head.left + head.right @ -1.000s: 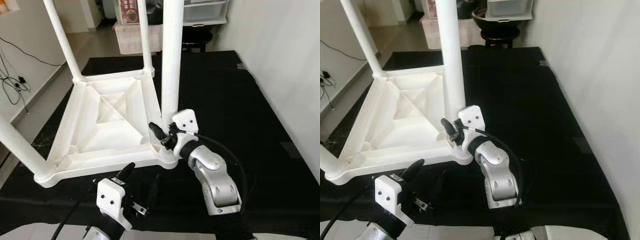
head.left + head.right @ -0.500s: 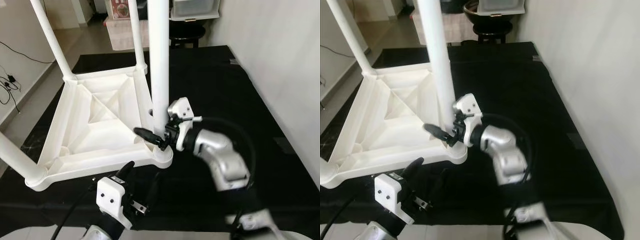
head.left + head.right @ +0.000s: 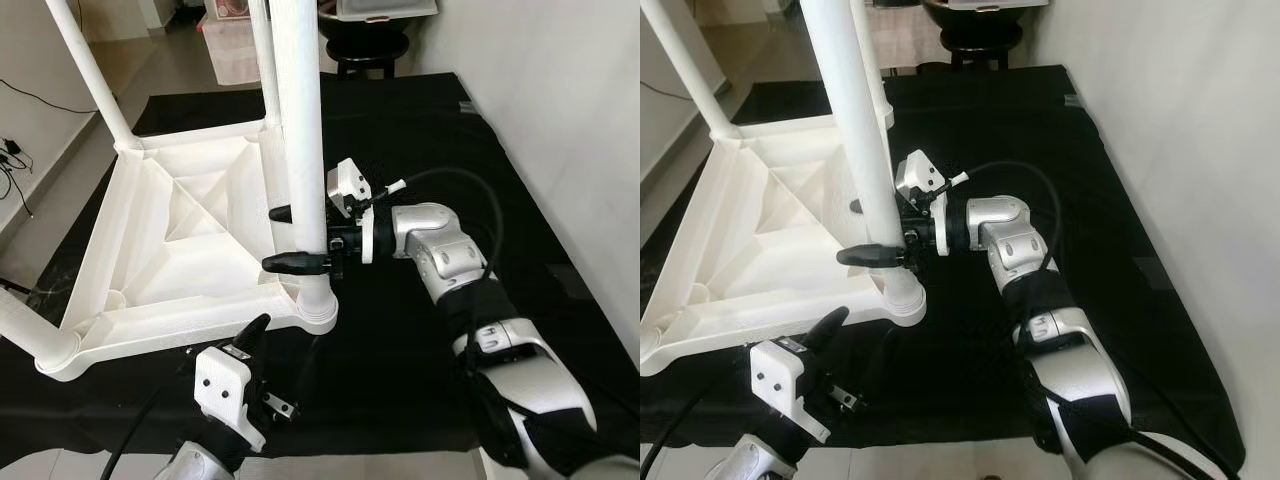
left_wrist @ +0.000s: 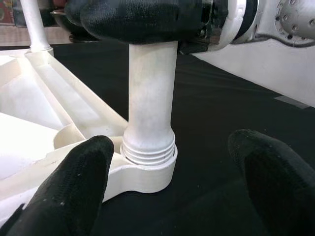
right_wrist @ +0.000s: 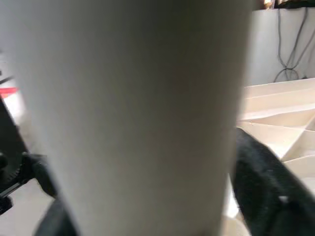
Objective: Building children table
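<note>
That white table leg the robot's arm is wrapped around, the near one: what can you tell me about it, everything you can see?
The near table leg is a smooth, round, white tube, plastic by the look of it, standing almost upright. Its ribbed lower end sits in the corner socket of the upside-down tabletop, which lies on a black mat. The right gripper has one black finger on each side of it, low on the tube. The left gripper waits open near its base, apart from it.
</note>
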`<state>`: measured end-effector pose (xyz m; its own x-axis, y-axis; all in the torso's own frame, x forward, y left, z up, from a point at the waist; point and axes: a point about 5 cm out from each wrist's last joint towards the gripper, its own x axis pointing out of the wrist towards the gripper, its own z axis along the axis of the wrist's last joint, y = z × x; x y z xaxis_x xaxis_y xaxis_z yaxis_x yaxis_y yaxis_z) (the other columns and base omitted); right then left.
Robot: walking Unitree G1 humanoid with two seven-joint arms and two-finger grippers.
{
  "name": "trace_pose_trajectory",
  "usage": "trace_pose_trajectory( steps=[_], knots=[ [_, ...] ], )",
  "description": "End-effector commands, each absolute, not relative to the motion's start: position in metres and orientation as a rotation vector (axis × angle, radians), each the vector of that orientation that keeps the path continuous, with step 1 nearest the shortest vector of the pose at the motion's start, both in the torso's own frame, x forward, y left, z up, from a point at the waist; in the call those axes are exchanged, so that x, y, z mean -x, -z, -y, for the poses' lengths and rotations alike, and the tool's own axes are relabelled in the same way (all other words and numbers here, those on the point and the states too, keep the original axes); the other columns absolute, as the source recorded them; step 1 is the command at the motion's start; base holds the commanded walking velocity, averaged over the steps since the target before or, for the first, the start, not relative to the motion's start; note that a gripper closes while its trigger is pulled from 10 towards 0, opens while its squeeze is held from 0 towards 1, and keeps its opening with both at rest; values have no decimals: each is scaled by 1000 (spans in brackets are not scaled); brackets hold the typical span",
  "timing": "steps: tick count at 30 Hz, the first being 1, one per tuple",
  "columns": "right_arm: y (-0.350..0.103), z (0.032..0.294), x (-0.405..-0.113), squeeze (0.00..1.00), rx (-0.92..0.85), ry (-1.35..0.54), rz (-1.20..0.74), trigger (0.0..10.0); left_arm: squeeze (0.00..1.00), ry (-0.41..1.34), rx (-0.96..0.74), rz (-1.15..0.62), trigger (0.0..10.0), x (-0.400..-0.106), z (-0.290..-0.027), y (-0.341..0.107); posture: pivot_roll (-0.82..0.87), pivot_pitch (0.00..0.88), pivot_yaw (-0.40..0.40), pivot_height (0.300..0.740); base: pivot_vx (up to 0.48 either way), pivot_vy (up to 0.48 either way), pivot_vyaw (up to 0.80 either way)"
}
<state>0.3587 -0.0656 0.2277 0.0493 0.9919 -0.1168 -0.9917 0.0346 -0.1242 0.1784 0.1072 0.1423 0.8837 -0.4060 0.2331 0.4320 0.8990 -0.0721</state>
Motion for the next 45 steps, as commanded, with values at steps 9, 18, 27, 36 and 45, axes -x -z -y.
trace_pose_trajectory(
  steps=[9, 18, 27, 36, 45],
  knots=[
    [-199, 83, -365, 0, 284, -1369, -49, 0, 0, 433, 121, 209, 10000, -175, -107, -142, -5, 133, 28, 740, 0, 0, 0],
    [-140, 126, -335, 0, 164, -441, -255, 0, 0, 428, 117, 209, 10000, -174, -111, -143, -26, 150, 23, 740, 0, 0, 0],
    [-138, 97, -314, 0, 145, -464, -197, 0, 0, 440, 116, 204, 10000, -177, -113, -141, -51, 135, 36, 740, 0, 0, 0],
    [-179, 73, -320, 1000, 88, -672, -74, 10000, 0, 427, 108, 207, 10000, -179, -116, -141, -45, 127, 39, 740, 0, 0, 0],
    [-202, 53, -314, 0, 194, -1372, 74, 10000, 0, 433, 109, 207, 10000, -181, -114, -140, -33, 111, 38, 740, 0, 0, 0]
  ],
)
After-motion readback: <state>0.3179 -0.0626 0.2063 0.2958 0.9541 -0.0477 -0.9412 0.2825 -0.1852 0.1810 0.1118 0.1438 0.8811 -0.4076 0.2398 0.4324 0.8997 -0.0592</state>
